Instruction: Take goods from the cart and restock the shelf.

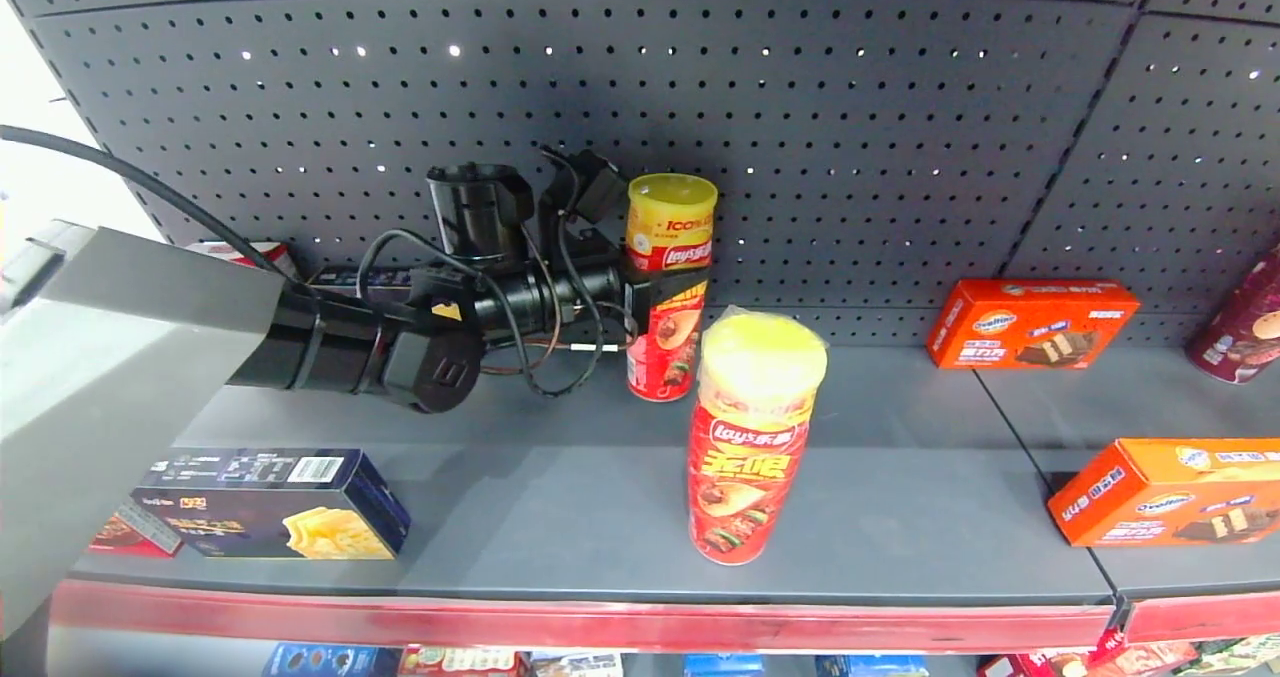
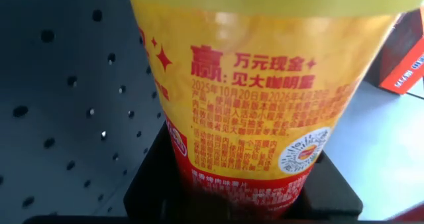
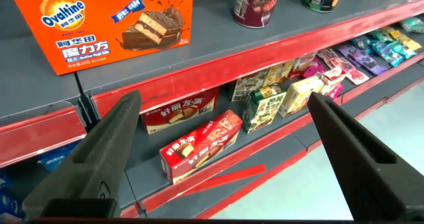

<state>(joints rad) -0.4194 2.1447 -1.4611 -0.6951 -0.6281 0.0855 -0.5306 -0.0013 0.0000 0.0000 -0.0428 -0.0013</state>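
Left gripper (image 1: 665,302) clamped on chip can (image 1: 670,219), upright near back edge of shelf (image 1: 560,517), not yet released. Second chip can (image 1: 755,437) stands nearer front edge. Right gripper (image 3: 222,111) fingers apart, empty. Judged: placement nearly complete; remaining cart stock unknown.

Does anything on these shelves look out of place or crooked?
Yes. On a lower shelf a red box lies at an angle to the shelf edge, while a second red box behind it sits straight. A red strip lies slanted in front of it. The back chip can and the front chip can stand upright.
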